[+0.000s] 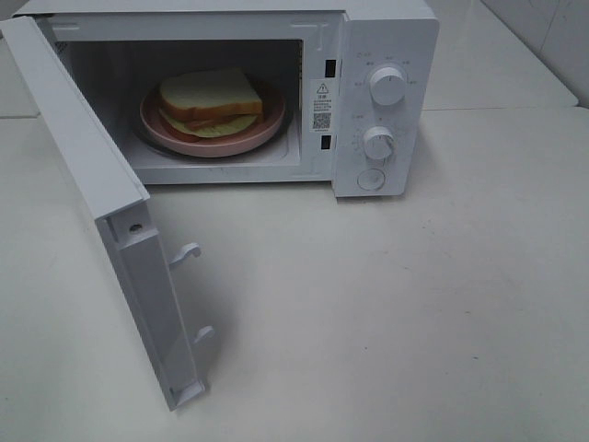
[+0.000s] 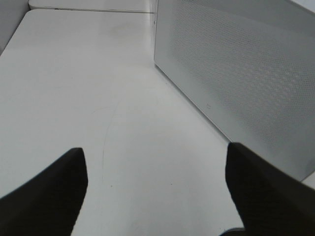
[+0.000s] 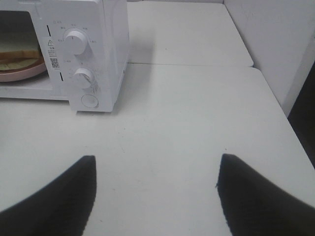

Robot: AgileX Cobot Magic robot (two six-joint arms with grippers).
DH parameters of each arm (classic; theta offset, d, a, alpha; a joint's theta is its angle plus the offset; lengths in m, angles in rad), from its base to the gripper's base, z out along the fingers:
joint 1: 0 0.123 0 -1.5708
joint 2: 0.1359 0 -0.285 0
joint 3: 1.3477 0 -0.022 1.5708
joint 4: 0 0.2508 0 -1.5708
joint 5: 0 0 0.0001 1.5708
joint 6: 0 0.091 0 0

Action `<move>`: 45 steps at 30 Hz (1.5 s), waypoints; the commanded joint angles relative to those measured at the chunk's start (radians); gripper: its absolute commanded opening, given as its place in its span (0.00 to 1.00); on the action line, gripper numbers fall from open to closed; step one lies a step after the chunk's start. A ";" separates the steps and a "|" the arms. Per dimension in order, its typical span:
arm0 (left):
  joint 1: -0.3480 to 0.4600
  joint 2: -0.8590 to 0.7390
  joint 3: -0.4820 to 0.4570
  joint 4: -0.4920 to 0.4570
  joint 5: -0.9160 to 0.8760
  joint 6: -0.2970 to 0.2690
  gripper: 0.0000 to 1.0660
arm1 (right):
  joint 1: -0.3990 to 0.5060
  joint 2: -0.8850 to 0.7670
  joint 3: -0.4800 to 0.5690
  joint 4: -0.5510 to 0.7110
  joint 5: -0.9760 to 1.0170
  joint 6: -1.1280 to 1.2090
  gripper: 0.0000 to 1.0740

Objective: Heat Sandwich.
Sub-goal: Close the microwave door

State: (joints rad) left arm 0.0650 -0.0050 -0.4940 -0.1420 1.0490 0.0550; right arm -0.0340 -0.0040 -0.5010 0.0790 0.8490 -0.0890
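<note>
Sandwich point(image 1: 210, 99): sitting on the pink plate point(image 1: 216, 143) inside the microwave point(image 1: 405, 51), at eleven o'clock on the table point(image 1: 414, 304).
Door point(image 1: 87, 161): swung wide open, out toward seven o'clock.
Left end effector point(image 2: 155, 147): spread apart, over the table.
Right end effector point(image 3: 157, 156): spread apart too, over the table.

I see the sandwich point(image 1: 210, 99), a small stack of white bread slices with tan-brown crust, lying flat on a round pink plate point(image 1: 216, 145) inside the white microwave oven point(image 1: 405, 46), far from me and left of centre. Pale yellow-green filling shows under its near edge.
</note>
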 commanded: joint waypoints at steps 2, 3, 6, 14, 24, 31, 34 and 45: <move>-0.004 -0.021 0.003 -0.001 -0.016 -0.001 0.68 | 0.002 -0.027 0.024 0.038 -0.066 -0.034 0.64; -0.004 -0.021 0.003 -0.001 -0.016 -0.001 0.68 | 0.002 -0.027 0.016 0.052 -0.046 -0.033 0.63; -0.004 -0.021 0.003 -0.001 -0.016 -0.001 0.68 | 0.002 -0.027 -0.016 0.050 0.035 -0.033 0.63; -0.004 -0.021 0.003 -0.001 -0.016 -0.001 0.68 | 0.002 -0.027 -0.039 0.017 0.277 -0.034 0.63; -0.004 -0.021 0.003 -0.001 -0.016 -0.001 0.68 | 0.002 -0.027 -0.002 0.022 0.190 0.005 0.63; -0.004 -0.021 0.003 -0.001 -0.016 -0.001 0.68 | 0.002 -0.027 -0.002 0.014 0.190 0.017 0.63; -0.004 -0.021 0.003 -0.001 -0.016 -0.001 0.68 | 0.002 -0.026 -0.002 0.014 0.190 0.017 0.63; -0.004 -0.021 0.003 -0.001 -0.016 -0.001 0.68 | 0.002 -0.026 -0.002 0.014 0.190 0.017 0.63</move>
State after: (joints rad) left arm 0.0650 -0.0050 -0.4940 -0.1420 1.0490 0.0550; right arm -0.0340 -0.0040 -0.5060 0.0990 1.0470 -0.0770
